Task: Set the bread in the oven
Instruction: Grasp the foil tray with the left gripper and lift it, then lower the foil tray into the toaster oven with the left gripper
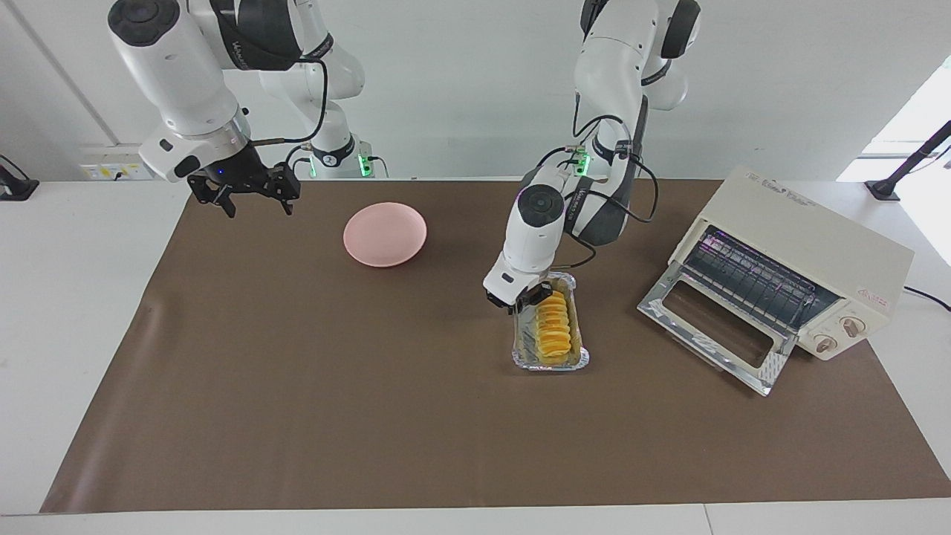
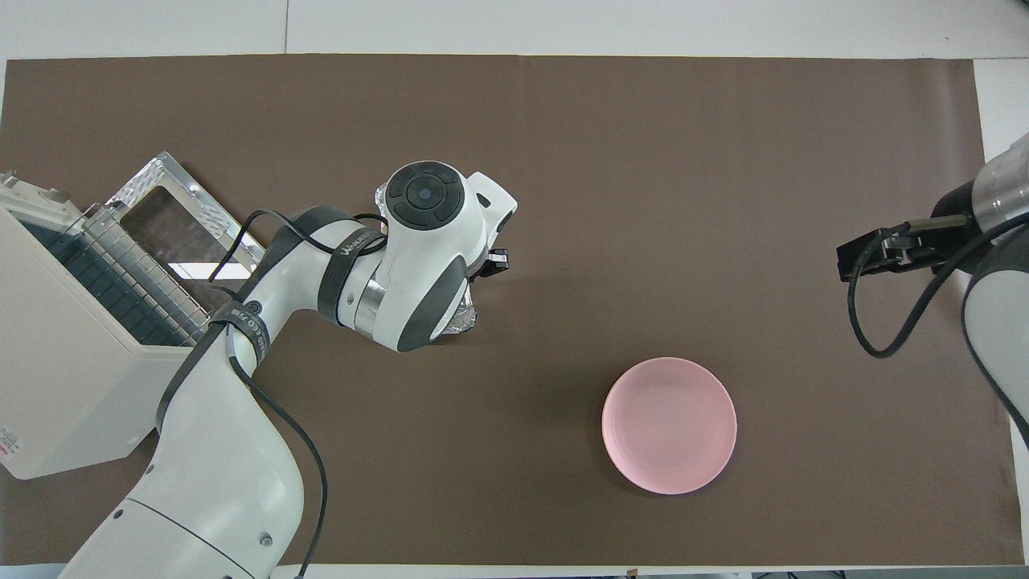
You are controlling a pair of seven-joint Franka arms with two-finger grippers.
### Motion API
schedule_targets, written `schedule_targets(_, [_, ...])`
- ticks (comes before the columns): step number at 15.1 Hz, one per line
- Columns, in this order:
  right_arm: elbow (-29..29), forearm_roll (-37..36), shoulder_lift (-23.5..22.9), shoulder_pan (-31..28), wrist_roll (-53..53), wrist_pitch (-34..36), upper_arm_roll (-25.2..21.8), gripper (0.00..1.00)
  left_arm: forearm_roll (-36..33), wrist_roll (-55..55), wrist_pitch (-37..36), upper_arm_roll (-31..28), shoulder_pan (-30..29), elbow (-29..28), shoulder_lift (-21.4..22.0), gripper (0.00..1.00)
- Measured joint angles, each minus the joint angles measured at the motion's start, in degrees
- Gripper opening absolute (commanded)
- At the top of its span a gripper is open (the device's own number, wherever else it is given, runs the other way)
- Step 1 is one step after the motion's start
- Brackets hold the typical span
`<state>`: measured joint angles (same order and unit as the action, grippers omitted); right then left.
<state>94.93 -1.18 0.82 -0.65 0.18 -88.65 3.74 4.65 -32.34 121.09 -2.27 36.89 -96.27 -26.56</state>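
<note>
So the surface (image 1: 297, 416) has a brown mat over it. Biggest thing on it is the oven (image 1: 806, 256), cream-white, sitting at my left arm's end with its drop door folded down flat and the wire rack showing. Next, a pink plate (image 1: 385, 234) more toward my right arm's end, close to me. Then the foil tray (image 1: 520, 355) beside the oven door, with the bread (image 1: 553, 331) lying lengthwise inside it. My left jaws (image 1: 520, 302) are down at the tray's rim on the plate side, pinched right together on the foil edge. My right jaws (image 1: 255, 202) wait spread wide, holding nothing, over the mat's edge.
</note>
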Motion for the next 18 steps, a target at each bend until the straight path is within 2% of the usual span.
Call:
schedule_targets(2, [-0.31,0.00,-0.06,-0.48,0.00,0.12,0.00,1.00,0.00,-0.49,-1.86,-0.34,-0.04,1.01,0.01,0.00])
schedule_targets(4, [-0.35,0.00,-0.13,-1.15,0.00,0.12,-0.02,1.00,0.00,-1.07,-6.98,-1.46,-0.29,3.89,-0.07,0.00])
schedule_targets(7, [-0.34,0.00,-0.22,-1.39,0.00,0.17,0.00,1.00,0.00,-1.30,-17.08,-6.45,-0.70,13.05,-1.26,0.00])
schedule_targets(10, [-0.35,0.00,-0.21,-1.39,0.00,0.36,0.05,1.00,0.20,-1.37,-20.88,-12.44,-1.47,18.37,-1.75,0.00])
schedule_targets(14, [-0.39,0.00,-0.09,-1.39,0.00,0.36,0.07,1.00,0.58,-1.36,-25.51,-19.33,-5.38,20.76,-2.19,0.00])
schedule_targets(18, [-0.40,0.00,-0.08,-1.39,0.00,0.36,0.12,1.00,0.64,-1.32,-28.51,-22.50,-9.67,20.78,-2.74,0.00])
